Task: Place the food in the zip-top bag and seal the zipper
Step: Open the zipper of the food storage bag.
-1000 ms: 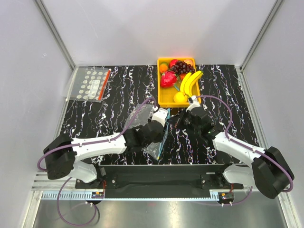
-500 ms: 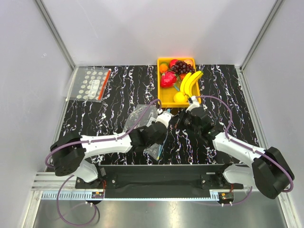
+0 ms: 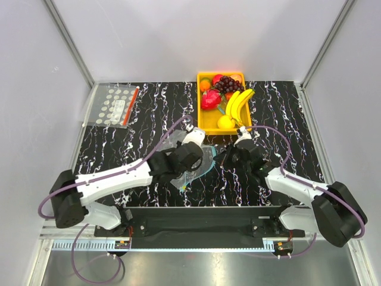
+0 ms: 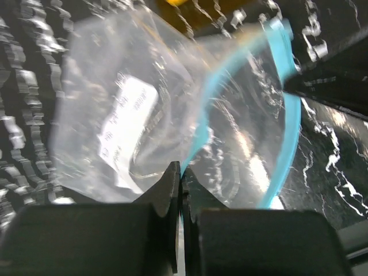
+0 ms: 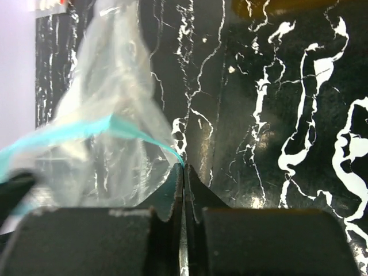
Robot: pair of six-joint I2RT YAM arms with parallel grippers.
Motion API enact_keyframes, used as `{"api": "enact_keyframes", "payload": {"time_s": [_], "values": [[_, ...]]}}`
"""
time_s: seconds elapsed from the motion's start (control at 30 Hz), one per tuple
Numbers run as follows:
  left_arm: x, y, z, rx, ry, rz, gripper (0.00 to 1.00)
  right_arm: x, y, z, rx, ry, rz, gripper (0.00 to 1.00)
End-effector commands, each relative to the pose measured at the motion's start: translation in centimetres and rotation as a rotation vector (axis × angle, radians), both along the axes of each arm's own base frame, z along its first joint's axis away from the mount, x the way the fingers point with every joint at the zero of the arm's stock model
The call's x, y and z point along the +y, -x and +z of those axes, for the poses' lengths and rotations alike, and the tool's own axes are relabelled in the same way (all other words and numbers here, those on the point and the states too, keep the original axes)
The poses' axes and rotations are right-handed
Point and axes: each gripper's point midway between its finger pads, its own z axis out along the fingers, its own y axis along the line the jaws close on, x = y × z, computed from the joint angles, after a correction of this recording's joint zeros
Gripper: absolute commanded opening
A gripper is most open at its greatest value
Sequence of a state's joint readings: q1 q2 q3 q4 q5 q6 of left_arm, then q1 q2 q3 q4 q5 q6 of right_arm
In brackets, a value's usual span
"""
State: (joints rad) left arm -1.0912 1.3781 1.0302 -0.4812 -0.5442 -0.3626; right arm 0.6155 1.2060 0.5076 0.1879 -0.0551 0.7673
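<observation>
pinching the zipper (image 4: 292,123) in my left gripper (image 4: 179,179) and right gripper (image 5: 184,172), jaws pressed on either lip, i hold the zip-top bag (image 4: 103,75) open for the toy fruits (image 3: 238,102).

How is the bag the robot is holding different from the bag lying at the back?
The zip-top bag has a teal strip; the dotted bag has a red-orange one. The zip-top bag is crumpled, pinched by the left gripper and right gripper; the dotted bag lies flat, untouched, and has white dots. Both are see-through plastic.
</observation>
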Motion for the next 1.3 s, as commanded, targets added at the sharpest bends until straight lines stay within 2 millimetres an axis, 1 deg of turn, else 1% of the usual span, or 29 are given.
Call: {"api": "enact_keyframes", "payload": {"time_s": [0.0, 0.03, 0.07, 0.1, 0.13, 0.17, 0.2, 0.27, 0.3, 0.37, 0.4, 0.5, 0.57, 0.6, 0.67, 0.7, 0.73, 0.77, 0.8, 0.83, 0.87, 0.9, 0.93, 1.03, 1.13, 1.17, 1.2, 1.23, 1.27], "values": [[3.0, -0.7, 4.3, -0.095, -0.040, 0.072, 0.00, 0.3, -0.3, -0.4, -0.002, 0.004, -0.005, 0.07], [2.9, -0.5, 4.4, -0.094, -0.026, 0.059, 0.00, 0.6, -0.2, -0.3, -0.002, -0.012, 0.006, 0.11], [2.5, -0.6, 4.7, -0.101, -0.003, 0.053, 0.00, 1.2, -0.2, 0.1, -0.012, -0.039, 0.032, 0.21], [2.3, -0.6, 4.7, -0.101, 0.010, 0.046, 0.00, 1.5, -0.1, 0.5, -0.020, -0.056, 0.045, 0.27], [2.0, -0.5, 4.5, -0.093, 0.018, 0.035, 0.00, 1.8, -0.1, 0.8, -0.025, -0.067, 0.054, 0.30], [1.8, -0.5, 4.5, -0.095, 0.030, 0.032, 0.00, 2.1, -0.2, 1.0, -0.032, -0.074, 0.064, 0.38], [1.5, -0.5, 4.3, -0.092, 0.034, 0.026, 0.00, 2.6, -0.2, 1.6, -0.042, -0.084, 0.082, 0.44], [0.7, -0.5, 4.3, -0.089, 0.063, 0.004, 0.00, 3.5, 0.2, 1.7, -0.041, -0.084, 0.121, 0.55], [0.5, -0.5, 4.0, -0.084, 0.061, -0.004, 0.00, 4.0, 0.2, 2.2, -0.051, -0.088, 0.130, 0.57], [0.1, -0.6, 4.0, -0.083, 0.069, -0.010, 0.00, 4.7, 0.3, 2.8, -0.071, -0.107, 0.148, 0.63], [-0.1, -0.7, 3.9, -0.083, 0.065, -0.010, 0.00, 5.1, 0.6, 3.0, -0.073, -0.119, 0.158, 0.64], [-0.4, -0.7, 4.1, -0.084, 0.078, -0.015, 0.00, 5.8, 0.5, 3.4, -0.085, -0.132, 0.155, 0.64], [-0.9, -0.6, 4.4, -0.081, 0.102, -0.028, 0.00, 6.0, 0.4, 2.9, -0.069, -0.118, 0.152, 0.63], [-1.0, -0.6, 4.5, -0.079, 0.112, -0.034, 0.00, 6.2, 0.1, 3.1, -0.069, -0.117, 0.149, 0.58], [-1.1, -0.6, 4.9, -0.081, 0.125, -0.041, 0.00, 6.1, -0.1, 1.9, -0.036, -0.080, 0.132, 0.47], [-0.4, -0.8, 4.9, -0.088, 0.096, -0.023, 0.00, 5.8, -0.2, 1.0, -0.003, -0.044, 0.122, 0.36], [0.1, -0.9, 5.2, -0.097, 0.079, -0.012, 0.00, 5.5, -0.3, 0.8, 0.008, -0.021, 0.105, 0.32], [0.8, -1.1, 5.6, -0.111, 0.054, 0.009, 0.00, 5.0, -0.8, 0.0, 0.020, 0.015, 0.073, 0.29], [1.5, -1.4, 6.8, -0.138, 0.042, 0.031, 0.00, 4.8, -1.0, -0.2, 0.026, 0.040, 0.062, 0.27], [3.2, -1.6, 7.1, -0.159, -0.023, 0.075, 0.00, 4.3, -0.6, -1.1, 0.059, 0.076, 0.061, 0.22], [4.1, -1.7, 7.6, -0.175, -0.049, 0.099, 0.00, 3.9, -1.1, -1.7, 0.065, 0.106, 0.032, 0.21], [4.7, -1.9, 9.1, -0.196, -0.049, 0.126, 0.00, 3.7, -1.1, -1.8, 0.068, 0.119, 0.032, 0.20], [6.4, -1.8, 9.4, -0.209, -0.116, 0.166, 0.00, 3.6, -1.0, -2.3, 0.080, 0.133, 0.034, 0.20], [8.0, -1.8, 10.5, -0.222, -0.167, 0.214, 0.00, 4.1, -1.1, -2.8, 0.096, 0.143, 0.054, 0.21], [8.8, -1.8, 10.1, -0.225, -0.221, 0.239, 0.00, 4.6, -1.3, -2.5, 0.088, 0.142, 0.072, 0.25], [9.0, -1.8, 9.9, -0.226, -0.231, 0.249, 0.00, 4.8, -1.5, -2.1, 0.075, 0.141, 0.076, 0.34], [8.7, -2.0, 9.6, -0.228, -0.230, 0.248, 0.00, 5.0, -1.8, -1.6, 0.053, 0.135, 0.082, 0.40], [8.7, -1.9, 8.7, -0.219, -0.241, 0.237, 0.00, 5.6, -1.4, -0.9, 0.044, 0.107, 0.121, 0.47], [8.6, -1.9, 8.3, -0.214, -0.239, 0.227, 0.00, 5.6, -1.5, -0.6, 0.026, 0.103, 0.134, 0.57]]}}
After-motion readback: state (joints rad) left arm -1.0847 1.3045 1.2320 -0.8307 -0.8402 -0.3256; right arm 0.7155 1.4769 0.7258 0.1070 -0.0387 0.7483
